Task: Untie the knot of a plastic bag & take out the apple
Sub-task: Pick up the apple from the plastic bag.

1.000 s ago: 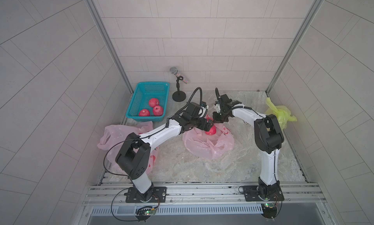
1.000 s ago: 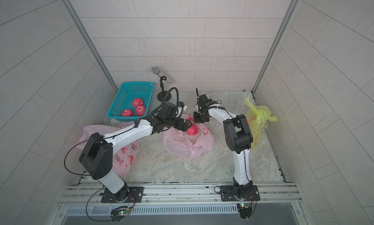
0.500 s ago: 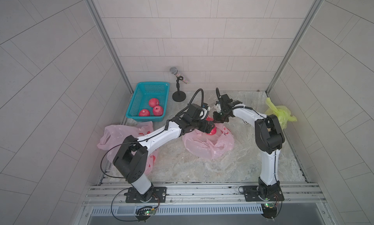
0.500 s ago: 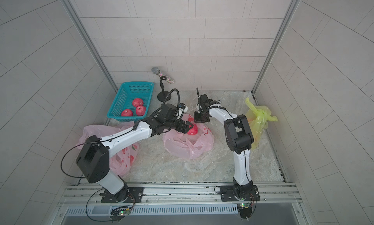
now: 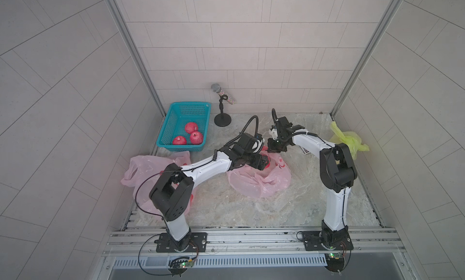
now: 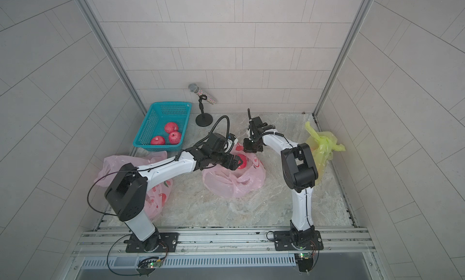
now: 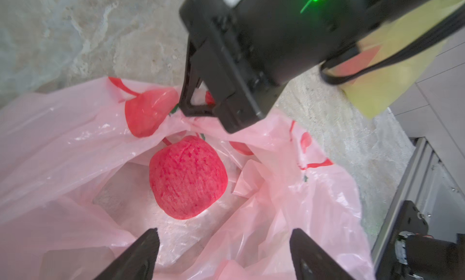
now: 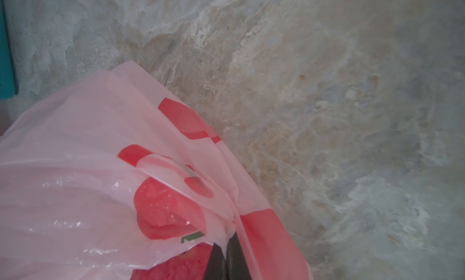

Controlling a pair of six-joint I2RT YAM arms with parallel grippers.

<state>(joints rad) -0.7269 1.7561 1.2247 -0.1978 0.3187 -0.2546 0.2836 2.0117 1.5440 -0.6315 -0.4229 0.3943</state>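
Note:
The pink plastic bag (image 5: 259, 183) (image 6: 234, 184) lies mid-table with its mouth spread wide. A red apple (image 7: 188, 178) rests inside on the bag's floor. My left gripper (image 7: 224, 241) is open at the mouth, its fingertips apart on either side just short of the apple and touching nothing. In both top views it (image 5: 261, 163) (image 6: 236, 163) hovers over the apple (image 6: 243, 162). My right gripper (image 8: 226, 256) (image 5: 273, 148) is shut on a bunched edge of the bag (image 8: 75, 165), holding the far rim up. The apple (image 8: 176, 268) shows below that film.
A teal basket (image 5: 190, 104) with three apples stands at the back left. A microphone stand (image 5: 222, 120) is beside it. A second pink bag (image 5: 141, 170) lies under my left arm. A knotted yellow bag (image 5: 348, 140) sits by the right wall.
My left gripper has moved forward and down into the bag's mouth, closer to the apple. The right gripper has kept its hold on the bag's edge and barely shifted.

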